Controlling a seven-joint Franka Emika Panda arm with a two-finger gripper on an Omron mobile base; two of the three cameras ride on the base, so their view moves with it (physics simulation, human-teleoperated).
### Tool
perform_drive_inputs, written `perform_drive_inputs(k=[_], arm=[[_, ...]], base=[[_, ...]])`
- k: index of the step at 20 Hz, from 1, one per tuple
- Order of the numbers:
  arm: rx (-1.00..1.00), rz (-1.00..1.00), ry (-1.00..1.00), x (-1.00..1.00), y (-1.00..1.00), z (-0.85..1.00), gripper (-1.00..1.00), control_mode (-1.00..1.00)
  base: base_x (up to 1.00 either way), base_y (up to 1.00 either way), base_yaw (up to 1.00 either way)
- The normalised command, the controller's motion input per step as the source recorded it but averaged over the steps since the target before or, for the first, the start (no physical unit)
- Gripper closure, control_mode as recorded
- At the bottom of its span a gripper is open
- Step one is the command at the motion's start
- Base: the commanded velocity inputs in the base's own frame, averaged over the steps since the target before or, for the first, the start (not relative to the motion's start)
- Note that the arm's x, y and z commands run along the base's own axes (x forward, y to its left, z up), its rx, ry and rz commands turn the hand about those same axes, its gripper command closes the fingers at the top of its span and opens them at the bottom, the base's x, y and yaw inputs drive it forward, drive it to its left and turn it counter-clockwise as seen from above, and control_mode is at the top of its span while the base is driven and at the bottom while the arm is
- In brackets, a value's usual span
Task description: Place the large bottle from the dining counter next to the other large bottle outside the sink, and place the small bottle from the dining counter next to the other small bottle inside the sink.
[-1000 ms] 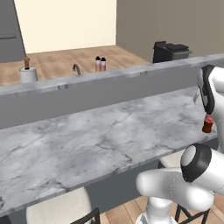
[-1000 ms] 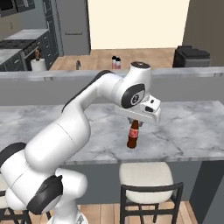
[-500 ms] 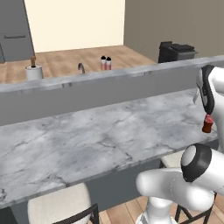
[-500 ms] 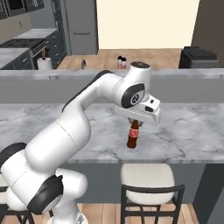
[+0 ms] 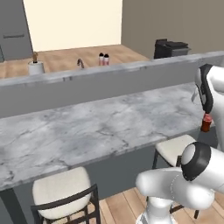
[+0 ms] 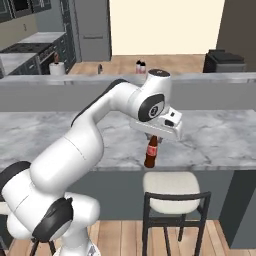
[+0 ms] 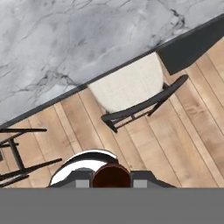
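The arm is showing as a chain of thick, rounded white segments with a smooth, glossy shell. Dark grey to black rings are sitting at each joint, most plainly around the big ball-shaped joint low on the body and the round cap near the wrist, which is carrying a small pale dot at its centre. The hand block at the end is appearing white on top with a grey underside and small dark marks on its face. In the left base view another dark-ringed round joint is showing.
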Motion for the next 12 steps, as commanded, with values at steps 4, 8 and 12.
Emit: perform_drive_inputs(k=[4,8,12], arm=[[0.0,0.0,0.0,0.0,0.0,0.0,1.0,1.0],[0.0,0.0,0.0,0.0,0.0,0.0,1.0,1.0],[0.0,0.0,0.0,0.0,0.0,0.0,1.0,1.0]], base=[[-0.59,-0.61,0.05],[-0.27,-0.92,0.07],[-0.18,-0.96,0.06]])
